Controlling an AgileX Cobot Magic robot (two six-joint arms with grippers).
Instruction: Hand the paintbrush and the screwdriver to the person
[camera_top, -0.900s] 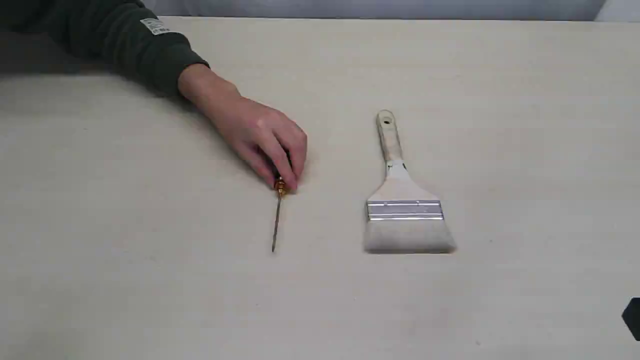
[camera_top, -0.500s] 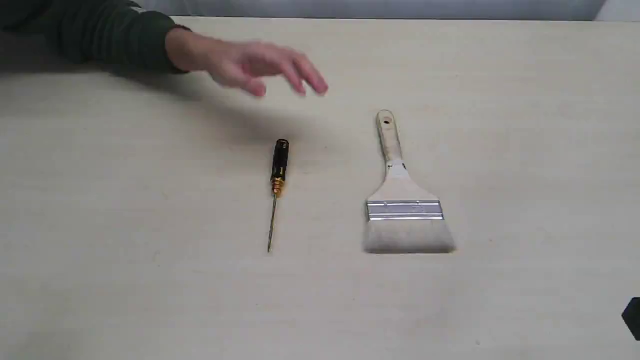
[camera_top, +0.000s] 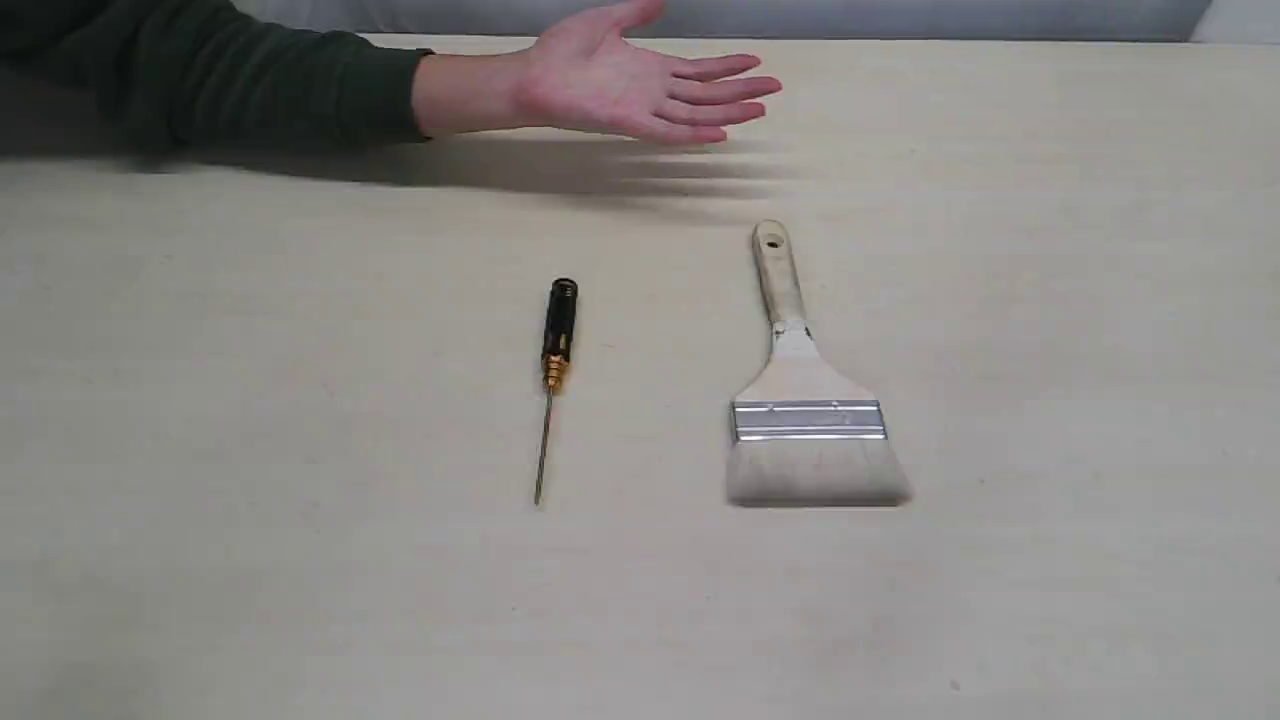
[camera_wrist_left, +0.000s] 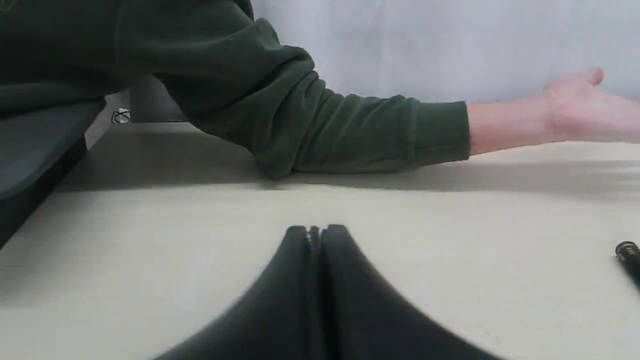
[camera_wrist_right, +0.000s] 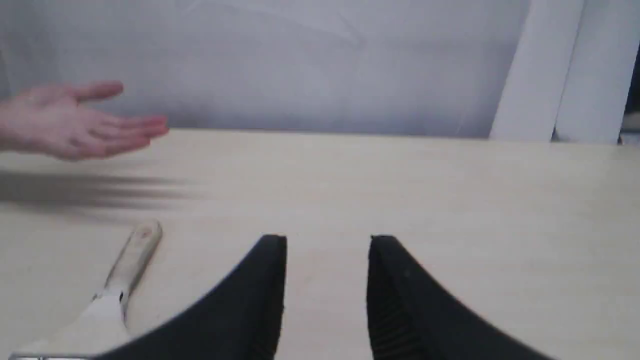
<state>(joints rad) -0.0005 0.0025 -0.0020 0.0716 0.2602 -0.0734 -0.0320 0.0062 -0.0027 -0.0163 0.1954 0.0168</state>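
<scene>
The screwdriver (camera_top: 553, 372) lies on the table, black handle pointing away, thin shaft toward the near edge; its handle end (camera_wrist_left: 627, 254) peeks into the left wrist view. To its right lies the paintbrush (camera_top: 806, 400), wooden handle away, pale bristles near; its handle (camera_wrist_right: 134, 261) shows in the right wrist view. The person's hand (camera_top: 640, 85) is held palm up over the far table edge, on a dark green sleeve (camera_wrist_left: 320, 125). My left gripper (camera_wrist_left: 314, 231) is shut and empty. My right gripper (camera_wrist_right: 327, 245) is open and empty, well above the table. Neither gripper appears in the exterior view.
The pale table (camera_top: 1050, 300) carries only the two tools. A grey wall runs behind its far edge, with white vertical panels (camera_wrist_right: 560, 70) at the far right. A dark surface (camera_wrist_left: 35, 150) sits beyond the table near the person's sleeve.
The person's hand let go of the screwdriver, lifted away and turned palm up at the far edge. The dark arm part at the exterior view's right edge has left the frame.
</scene>
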